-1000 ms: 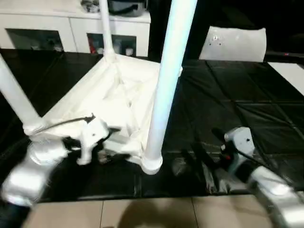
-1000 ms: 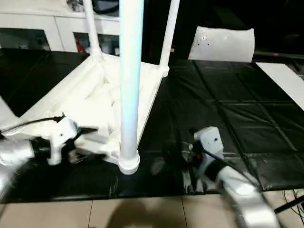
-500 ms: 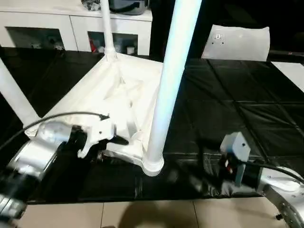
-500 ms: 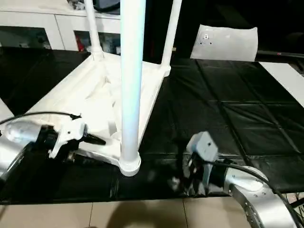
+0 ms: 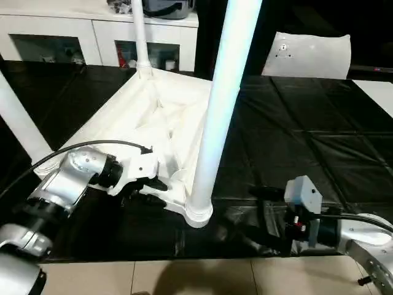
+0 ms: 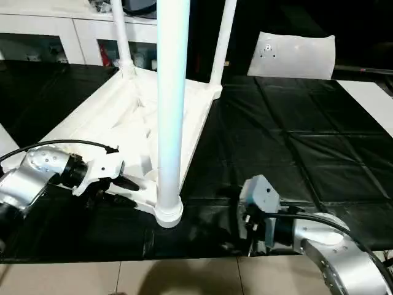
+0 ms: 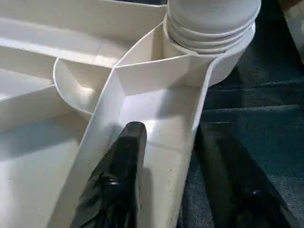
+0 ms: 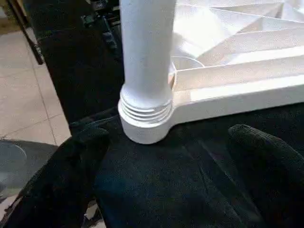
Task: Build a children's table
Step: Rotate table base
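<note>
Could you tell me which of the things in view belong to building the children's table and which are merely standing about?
Part of the job:
- upturned table top
- near leg, standing in its corner socket
- far leg
- left end effector, fingers astride the top's rim
- right end effector, open near the socket

Standing about:
- white cabinet
- flat white panel
- black mat

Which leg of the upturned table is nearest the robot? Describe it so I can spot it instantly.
The white table top lies upside down on the black mat, legs pointing up. At its near corner, between the left tool and right tool, stands the nearest leg. It looks thickest, and its ribbed base sits in the round corner socket.
</note>
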You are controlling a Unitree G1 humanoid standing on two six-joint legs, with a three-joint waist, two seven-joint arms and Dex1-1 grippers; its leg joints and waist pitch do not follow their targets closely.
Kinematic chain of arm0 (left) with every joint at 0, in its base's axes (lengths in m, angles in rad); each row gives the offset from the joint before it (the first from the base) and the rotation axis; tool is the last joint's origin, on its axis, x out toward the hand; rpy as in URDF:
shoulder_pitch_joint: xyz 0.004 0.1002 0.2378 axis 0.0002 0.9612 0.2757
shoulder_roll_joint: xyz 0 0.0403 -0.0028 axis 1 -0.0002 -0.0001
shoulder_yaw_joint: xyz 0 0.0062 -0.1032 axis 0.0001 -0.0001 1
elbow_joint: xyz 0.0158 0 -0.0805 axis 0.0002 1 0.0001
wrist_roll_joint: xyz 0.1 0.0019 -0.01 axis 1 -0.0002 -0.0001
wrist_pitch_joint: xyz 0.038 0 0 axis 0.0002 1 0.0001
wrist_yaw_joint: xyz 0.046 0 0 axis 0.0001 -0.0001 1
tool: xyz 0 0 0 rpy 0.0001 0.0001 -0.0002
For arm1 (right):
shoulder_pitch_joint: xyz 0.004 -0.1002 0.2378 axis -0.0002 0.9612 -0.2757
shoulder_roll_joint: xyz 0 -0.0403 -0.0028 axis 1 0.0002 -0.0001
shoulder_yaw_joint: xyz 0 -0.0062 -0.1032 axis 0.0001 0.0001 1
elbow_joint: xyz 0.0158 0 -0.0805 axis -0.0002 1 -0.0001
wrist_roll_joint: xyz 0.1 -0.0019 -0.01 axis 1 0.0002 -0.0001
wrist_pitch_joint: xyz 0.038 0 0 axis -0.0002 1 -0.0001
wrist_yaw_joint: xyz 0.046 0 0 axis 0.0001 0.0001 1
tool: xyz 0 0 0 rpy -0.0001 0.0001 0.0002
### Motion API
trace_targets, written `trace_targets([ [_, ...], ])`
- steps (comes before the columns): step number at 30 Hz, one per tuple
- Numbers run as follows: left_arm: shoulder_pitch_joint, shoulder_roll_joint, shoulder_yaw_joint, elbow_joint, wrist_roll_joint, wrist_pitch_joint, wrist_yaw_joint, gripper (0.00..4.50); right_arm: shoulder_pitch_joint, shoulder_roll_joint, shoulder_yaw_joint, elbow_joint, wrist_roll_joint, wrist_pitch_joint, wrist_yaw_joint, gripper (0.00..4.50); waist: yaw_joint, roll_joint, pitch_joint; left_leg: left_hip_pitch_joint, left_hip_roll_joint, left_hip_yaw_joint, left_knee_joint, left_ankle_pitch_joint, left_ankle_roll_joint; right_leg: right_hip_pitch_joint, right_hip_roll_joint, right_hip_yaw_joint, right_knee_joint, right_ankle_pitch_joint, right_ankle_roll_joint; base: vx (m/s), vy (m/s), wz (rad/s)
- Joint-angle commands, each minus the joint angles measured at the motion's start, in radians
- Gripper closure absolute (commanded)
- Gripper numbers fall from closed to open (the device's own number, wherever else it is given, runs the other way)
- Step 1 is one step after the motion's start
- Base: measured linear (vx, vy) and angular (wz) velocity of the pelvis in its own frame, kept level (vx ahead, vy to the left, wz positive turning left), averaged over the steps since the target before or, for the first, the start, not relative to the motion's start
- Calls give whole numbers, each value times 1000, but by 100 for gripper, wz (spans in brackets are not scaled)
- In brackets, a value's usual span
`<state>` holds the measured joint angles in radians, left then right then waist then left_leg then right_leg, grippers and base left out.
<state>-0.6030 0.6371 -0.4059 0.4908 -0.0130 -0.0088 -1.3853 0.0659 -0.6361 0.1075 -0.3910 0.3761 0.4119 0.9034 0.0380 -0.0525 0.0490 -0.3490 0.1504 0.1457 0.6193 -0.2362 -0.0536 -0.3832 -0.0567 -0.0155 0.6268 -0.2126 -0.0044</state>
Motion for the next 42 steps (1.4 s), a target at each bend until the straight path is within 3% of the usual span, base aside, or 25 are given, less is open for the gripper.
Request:
trace_targets([
  [1,-24,-4,-13,17,25,-18,-5,294,-14,-11,3,-5,-15,-5,8,0,5,12,-44,3,76,-18,-92,-155,18,40,-90,45,-75,-155,-238,0,0,0],
  [3,-30,-6,-18,32,33,-32,-15,304,-13,-13,7,-2,-14,-8,9,0,5,13,-45,3,77,-18,-93,-157,15,40,-90,44,-74,-154,-237,0,0,0],
  [4,-31,-6,-19,37,35,-36,-18,329,-13,-13,8,-2,-14,-9,9,0,5,13,-45,2,77,-19,-93,-154,15,40,-90,45,-73,-148,-237,0,0,0],
  [7,-37,-5,-26,50,45,-50,-25,336,-14,-12,12,5,-18,-16,13,0,7,12,-47,3,78,-18,-91,-129,22,41,-90,44,-69,-90,-251,0,0,0],
  [9,-46,-5,-36,76,66,-84,-25,371,-17,-12,21,11,-25,-23,15,0,8,11,-47,2,77,-17,-91,-128,25,41,-90,43,-68,-89,-252,0,0,0],
  [16,-49,-19,-24,98,58,-83,-34,418,-24,-8,30,22,-25,-31,15,0,9,10,-45,3,79,-18,-93,-147,17,40,-93,44,-71,-129,-247,0,0,0],
  [19,-35,-23,-19,84,50,-32,-30,430,-32,5,30,43,-27,-45,13,0,6,12,-47,1,79,-17,-92,-128,19,42,-94,44,-67,-88,-259,0,0,0],
  [21,-4,-43,-4,31,29,68,5,443,-37,26,24,61,-21,-56,7,0,3,11,-46,1,79,-17,-91,-124,22,42,-95,43,-67,-84,-269,0,0,0],
  [26,23,-122,56,14,-4,177,135,447,-42,53,15,62,-15,-54,-18,0,1,10,-44,-2,78,-14,-88,-122,31,45,-94,44,-71,-111,-278,0,0,0],
  [27,29,-141,70,10,-6,201,172,447,-47,60,17,62,-15,-50,-28,0,1,5,-44,-3,77,-14,-87,-125,34,45,-93,44,-72,-125,-276,0,0,0],
  [30,49,-179,100,-9,-3,250,259,447,-65,78,29,70,-28,-45,-54,0,-2,5,-43,-6,75,-17,-88,-129,36,45,-92,44,-76,-172,-256,0,0,0],
  [33,77,-181,96,-58,-3,266,261,447,-72,94,33,77,-37,-47,-65,0,-6,8,-44,-6,75,-18,-87,-116,41,44,-90,45,-77,-164,-245,0,0,0],
  [36,117,-175,66,-132,-9,226,206,447,-79,106,35,85,-52,-44,-86,0,-6,12,-46,-4,76,-15,-87,-90,54,42,-88,44,-74,-105,-256,0,0,0],
  [38,135,-164,39,-165,-12,164,155,447,-84,112,30,93,-61,-42,-107,0,-1,13,-47,-2,77,-14,-88,-78,61,41,-87,43,-73,-84,-259,0,0,0],
  [42,136,-146,9,-172,-1,170,126,447,-90,121,14,108,-55,-34,-128,0,14,16,-44,4,78,-11,-90,-87,56,38,-87,43,-71,-77,-259,0,0,0],
])
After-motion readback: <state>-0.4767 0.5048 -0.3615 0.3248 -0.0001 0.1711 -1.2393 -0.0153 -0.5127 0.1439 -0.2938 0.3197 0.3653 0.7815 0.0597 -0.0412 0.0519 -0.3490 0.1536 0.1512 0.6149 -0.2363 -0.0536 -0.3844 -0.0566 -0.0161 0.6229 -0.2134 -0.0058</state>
